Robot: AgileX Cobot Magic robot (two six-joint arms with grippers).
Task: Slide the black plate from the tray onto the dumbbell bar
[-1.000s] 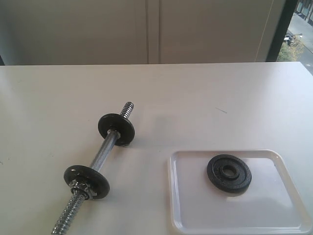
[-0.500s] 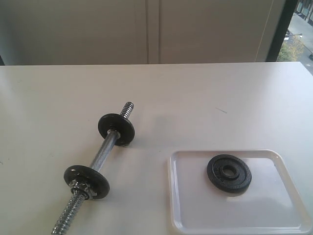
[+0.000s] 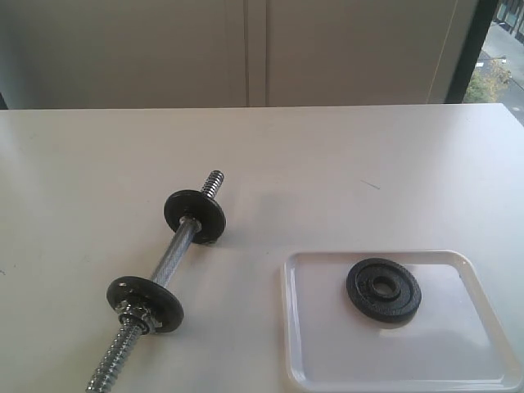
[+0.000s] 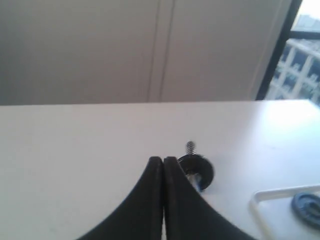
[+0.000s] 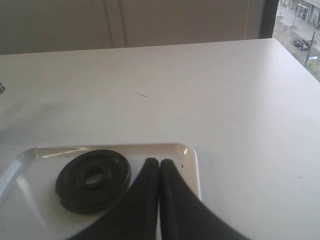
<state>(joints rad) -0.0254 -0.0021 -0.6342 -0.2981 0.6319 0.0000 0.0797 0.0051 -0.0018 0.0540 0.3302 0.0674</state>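
Note:
The black plate (image 3: 383,290) lies flat in the white tray (image 3: 327,360) at the front right; the right wrist view shows the plate (image 5: 93,180) and the tray (image 5: 189,152) too. The chrome dumbbell bar (image 3: 173,255) rests diagonally on the table at the left, carrying two black discs, one toward the far end (image 3: 195,214) and one toward the near end (image 3: 145,303). Neither gripper appears in the exterior view. My left gripper (image 4: 163,161) is shut and empty, hanging short of the bar's far disc (image 4: 196,168). Shut and empty as well, my right gripper (image 5: 159,163) hovers short of the tray.
The white table (image 3: 344,164) runs back to a grey wall with a window strip at the far right. A small dark mark (image 3: 370,185) sits on the tabletop beyond the tray. A chrome collar nut (image 3: 136,314) sits against the bar's near disc.

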